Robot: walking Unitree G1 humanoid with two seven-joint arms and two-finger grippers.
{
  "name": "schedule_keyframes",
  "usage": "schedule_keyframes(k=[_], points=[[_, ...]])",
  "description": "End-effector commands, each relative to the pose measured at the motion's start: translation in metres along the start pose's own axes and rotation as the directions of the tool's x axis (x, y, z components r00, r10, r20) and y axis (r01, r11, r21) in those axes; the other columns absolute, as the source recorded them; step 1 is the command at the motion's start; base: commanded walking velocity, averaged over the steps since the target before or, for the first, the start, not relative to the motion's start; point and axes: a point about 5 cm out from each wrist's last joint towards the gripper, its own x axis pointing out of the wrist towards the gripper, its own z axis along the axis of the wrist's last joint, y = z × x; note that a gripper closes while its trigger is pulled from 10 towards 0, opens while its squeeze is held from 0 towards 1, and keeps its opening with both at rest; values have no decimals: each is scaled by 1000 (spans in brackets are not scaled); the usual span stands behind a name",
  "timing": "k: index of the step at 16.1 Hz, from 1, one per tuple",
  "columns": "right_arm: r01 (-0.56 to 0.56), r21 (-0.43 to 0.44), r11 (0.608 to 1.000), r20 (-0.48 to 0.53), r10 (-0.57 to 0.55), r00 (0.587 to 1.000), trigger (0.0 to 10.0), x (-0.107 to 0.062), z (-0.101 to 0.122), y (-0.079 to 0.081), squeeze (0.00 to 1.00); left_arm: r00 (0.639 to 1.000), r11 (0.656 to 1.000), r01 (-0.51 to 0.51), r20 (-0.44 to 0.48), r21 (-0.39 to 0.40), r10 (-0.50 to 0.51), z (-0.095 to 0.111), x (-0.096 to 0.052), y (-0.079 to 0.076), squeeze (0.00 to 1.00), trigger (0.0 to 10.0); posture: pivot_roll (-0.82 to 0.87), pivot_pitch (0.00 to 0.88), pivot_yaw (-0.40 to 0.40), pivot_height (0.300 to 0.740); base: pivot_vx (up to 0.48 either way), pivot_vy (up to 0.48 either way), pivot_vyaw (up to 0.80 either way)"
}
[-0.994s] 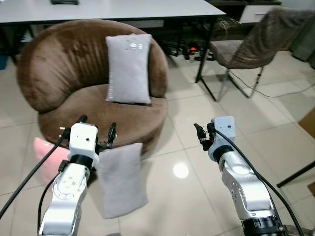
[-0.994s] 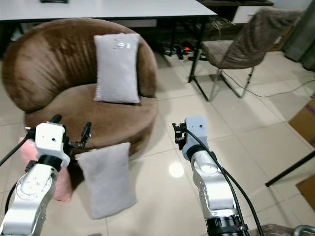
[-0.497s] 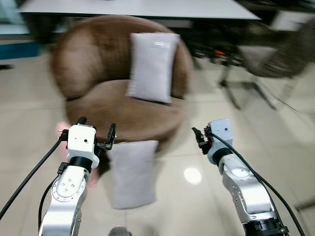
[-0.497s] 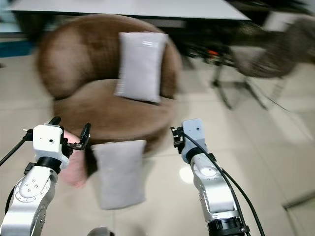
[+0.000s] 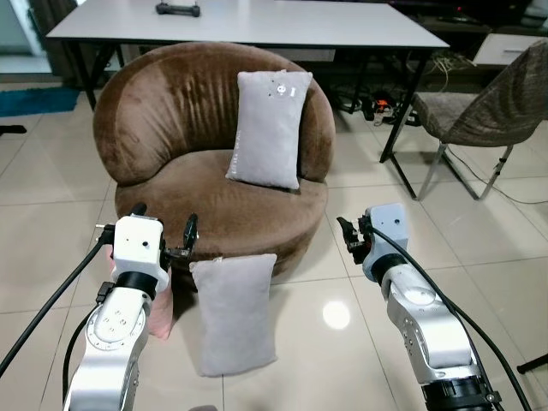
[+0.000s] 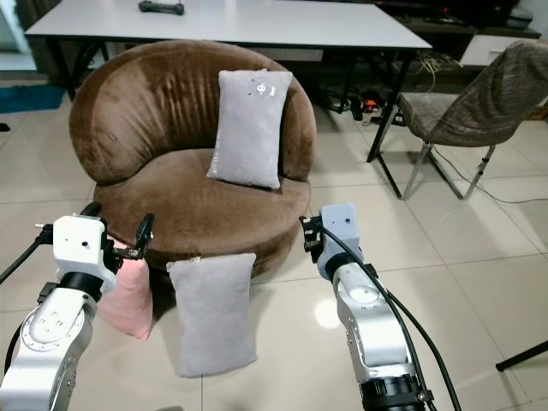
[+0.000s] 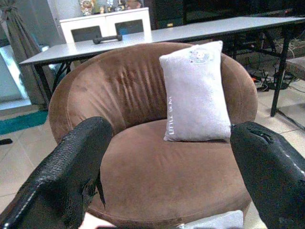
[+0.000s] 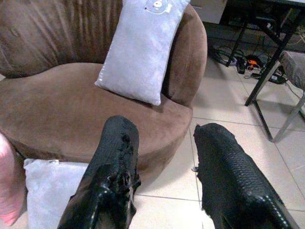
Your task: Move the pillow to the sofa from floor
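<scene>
Markings: the grey pillow [image 7: 195, 93] standing against the back of the brown sofa [image 7: 143, 176], centre of the frame, bears a small round emblem near its top edge and a line of white lettering running up its lower left edge. Neither is sharp enough to read in full. No other text, label or number is legible.

View swung left — pink cushion [image 6: 130, 293] beside the sofa [image 6: 171, 180] still shows.
</scene>
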Motion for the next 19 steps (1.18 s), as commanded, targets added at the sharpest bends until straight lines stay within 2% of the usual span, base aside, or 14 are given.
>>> schedule_keyframes(k=[1, 6, 7, 11, 19], points=[[13, 8, 1000, 14, -13, 1000, 10000, 2, 3, -2, 0, 1000, 1000, 10, 0, -1, -10, 2, 2, -1, 0, 10000, 88, 0, -44, 740, 285, 0, 0], [12, -24, 1000, 16, -12, 1000, 10000, 4, 5, -3, 0, 1000, 1000, 19, 2, 1, -19, 3, 6, -1, 0, 10000, 89, 0, -39, 740, 289, 0, 0], [9, -45, 999, 23, -8, 1000, 10000, 5, 7, -3, 0, 1000, 1000, 19, 5, 2, -19, 4, 6, 0, 0, 10000, 92, 0, -37, 740, 296, 0, 800], [29, 0, 1000, 41, -29, 999, 10000, 8, 9, -2, 0, 1000, 1000, 17, 11, 6, -17, 5, 8, 2, 0, 10000, 97, 0, -35, 740, 293, 0, 200], [15, -31, 999, 59, -13, 998, 10000, 13, 13, 1, 0, 1000, 1000, 21, 22, 8, -21, 7, 12, 3, 0, 10000, 103, 0, -34, 740, 292, 0, 0]])
